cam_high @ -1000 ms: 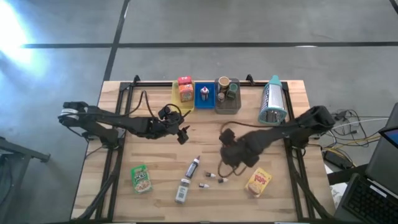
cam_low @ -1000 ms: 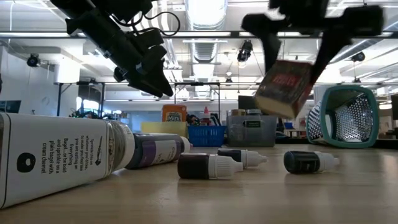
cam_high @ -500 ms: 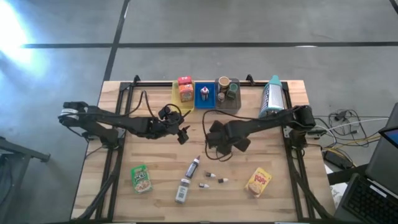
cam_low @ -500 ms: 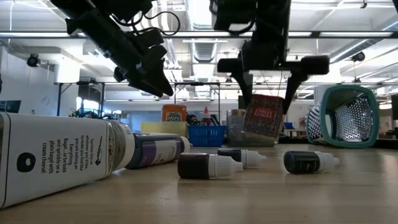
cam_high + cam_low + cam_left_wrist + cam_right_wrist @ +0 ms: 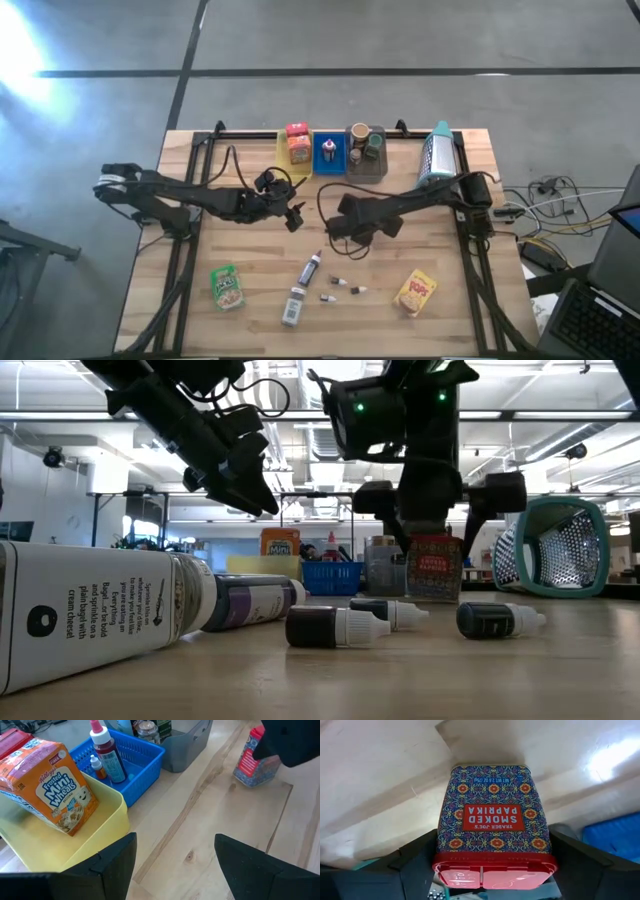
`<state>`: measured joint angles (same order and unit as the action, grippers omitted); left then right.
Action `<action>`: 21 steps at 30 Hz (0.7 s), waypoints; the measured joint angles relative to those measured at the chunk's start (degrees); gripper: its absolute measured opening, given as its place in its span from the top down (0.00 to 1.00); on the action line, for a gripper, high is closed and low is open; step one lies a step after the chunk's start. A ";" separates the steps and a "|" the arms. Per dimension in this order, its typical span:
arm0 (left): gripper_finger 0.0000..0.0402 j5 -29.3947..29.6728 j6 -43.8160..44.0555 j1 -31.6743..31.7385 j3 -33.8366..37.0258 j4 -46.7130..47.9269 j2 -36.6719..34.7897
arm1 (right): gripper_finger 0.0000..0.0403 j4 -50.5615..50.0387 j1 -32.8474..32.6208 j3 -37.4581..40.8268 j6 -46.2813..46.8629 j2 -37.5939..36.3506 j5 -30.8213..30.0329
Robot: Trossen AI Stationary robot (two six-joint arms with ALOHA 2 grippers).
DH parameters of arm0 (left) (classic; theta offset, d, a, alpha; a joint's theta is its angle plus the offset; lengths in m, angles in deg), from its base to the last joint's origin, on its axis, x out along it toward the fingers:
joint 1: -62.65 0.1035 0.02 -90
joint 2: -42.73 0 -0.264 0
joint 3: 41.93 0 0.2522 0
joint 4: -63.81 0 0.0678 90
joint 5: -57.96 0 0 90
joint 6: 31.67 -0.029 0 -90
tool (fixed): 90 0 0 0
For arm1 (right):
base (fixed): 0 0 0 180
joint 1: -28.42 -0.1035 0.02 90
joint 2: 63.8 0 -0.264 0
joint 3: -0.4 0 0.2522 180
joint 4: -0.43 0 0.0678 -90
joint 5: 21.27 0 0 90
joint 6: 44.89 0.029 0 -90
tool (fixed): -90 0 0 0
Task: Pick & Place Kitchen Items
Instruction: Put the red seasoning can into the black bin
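Your right gripper (image 5: 492,865) is clamped on the smoked paprika tin (image 5: 494,822), one finger on each side of it, red lid toward the wrist. In the low view the tin (image 5: 434,567) hangs upright under the gripper (image 5: 436,510), its base at or just above the wood; you can't tell from here if it touches. From above, the gripper (image 5: 345,222) sits near table centre, just in front of the grey tray (image 5: 366,168) and blue tray (image 5: 329,153). Your left gripper (image 5: 292,216) hovers left of it, well apart, fingers spread with nothing between them; its wrist camera looks past both fingers (image 5: 112,857) at bare table (image 5: 210,820), with the tin (image 5: 254,760) farther off. The yellow tray (image 5: 75,842) holds an orange Mini Wheats box (image 5: 55,790), the blue tray (image 5: 140,757) a red-filled squeeze bottle (image 5: 107,755) and a small dropper (image 5: 96,765), the grey tray (image 5: 187,745) a couple of jars. Still loose on the front of the table: green pouch (image 5: 227,286), dark slim bottle (image 5: 311,267), white-labelled bottle (image 5: 292,304), three tiny vials (image 5: 343,288), yellow snack pouch (image 5: 416,291). A teal-rimmed grater (image 5: 437,158) lies at the back right, beside the grey tray.
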<state>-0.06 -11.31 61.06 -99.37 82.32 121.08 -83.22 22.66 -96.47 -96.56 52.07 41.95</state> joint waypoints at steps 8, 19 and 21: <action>0.32 0.01 0.00 0.00 -0.01 0.02 0.00 | 0.07 1.53 -0.02 0.01 3.69 -0.93 1.71; 0.32 0.01 0.00 0.00 0.00 0.00 0.00 | 0.05 0.84 -1.62 -0.03 5.45 -2.63 2.18; 0.32 0.01 0.00 -0.02 0.00 0.00 0.00 | 0.05 0.84 -1.89 -0.11 6.62 -3.51 2.19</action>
<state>-0.05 -11.31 61.04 -99.37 82.33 121.08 -82.38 20.77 -96.57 -89.94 48.56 44.13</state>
